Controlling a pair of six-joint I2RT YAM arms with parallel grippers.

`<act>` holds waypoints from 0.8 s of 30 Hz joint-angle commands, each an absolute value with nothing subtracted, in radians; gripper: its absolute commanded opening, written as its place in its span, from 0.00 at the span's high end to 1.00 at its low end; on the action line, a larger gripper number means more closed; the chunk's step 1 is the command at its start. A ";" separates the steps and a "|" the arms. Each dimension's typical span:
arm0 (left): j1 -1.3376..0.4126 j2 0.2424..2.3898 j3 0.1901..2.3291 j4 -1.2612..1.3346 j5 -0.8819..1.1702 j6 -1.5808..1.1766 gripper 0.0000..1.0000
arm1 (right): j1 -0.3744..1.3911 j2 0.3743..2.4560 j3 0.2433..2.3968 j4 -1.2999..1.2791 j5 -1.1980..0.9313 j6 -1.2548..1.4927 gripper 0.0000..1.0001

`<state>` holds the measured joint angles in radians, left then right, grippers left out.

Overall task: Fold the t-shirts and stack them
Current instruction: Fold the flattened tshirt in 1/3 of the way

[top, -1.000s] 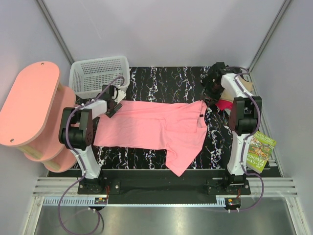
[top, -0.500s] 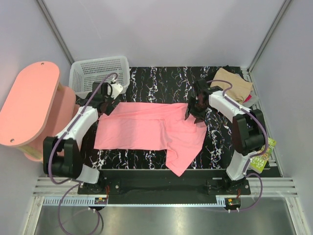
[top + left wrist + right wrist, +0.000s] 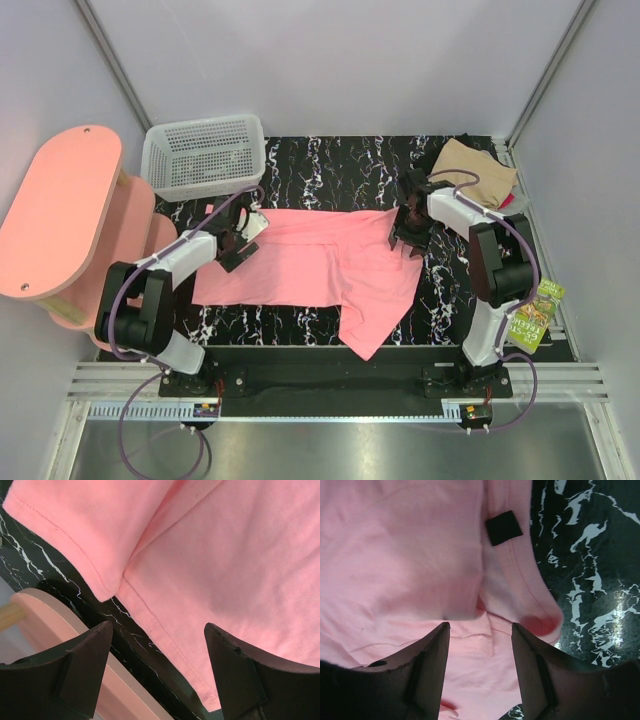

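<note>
Left gripper (image 3: pixel 157 627), jaws apart, hovers over pink shirt (image 3: pixel 225 555).

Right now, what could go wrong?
The left end effector hangs open at the hem of the pink shirt, so it might pinch only the edge. The right end effector is over bunched collar folds and may grab extra layers. The shirt reaches the table's near edge; a tug could drag it off.

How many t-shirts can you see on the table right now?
More than 2: the pink shirt spread flat on the table, and a folded tan shirt on a stack at its far right corner. Others show beneath that one.
</note>
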<state>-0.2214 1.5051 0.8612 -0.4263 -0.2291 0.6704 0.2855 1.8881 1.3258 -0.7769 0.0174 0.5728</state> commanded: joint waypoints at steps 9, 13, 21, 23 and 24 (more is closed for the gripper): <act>-0.219 1.557 0.798 -0.288 -0.325 0.776 0.21 | 0.229 1.851 1.190 -0.739 0.072 0.595 0.41; -0.218 1.562 0.767 -0.259 -0.339 0.798 0.21 | 0.227 1.879 1.177 -0.739 0.075 0.600 0.42; -0.201 1.574 0.719 -0.206 -0.353 0.836 0.22 | 0.149 1.839 1.103 -0.741 0.101 0.580 0.43; -0.183 1.566 0.713 -0.198 -0.347 0.842 0.22 | 0.126 1.825 1.094 -0.741 0.104 0.574 0.43; -0.176 1.560 0.706 -0.196 -0.344 0.845 0.22 | 0.120 1.821 1.089 -0.739 0.104 0.574 0.44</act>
<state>-0.2127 1.5574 0.7498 -0.2119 -0.3550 0.8265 0.1684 1.8214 1.1458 -0.7311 0.0334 0.5903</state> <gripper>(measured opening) 0.783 0.567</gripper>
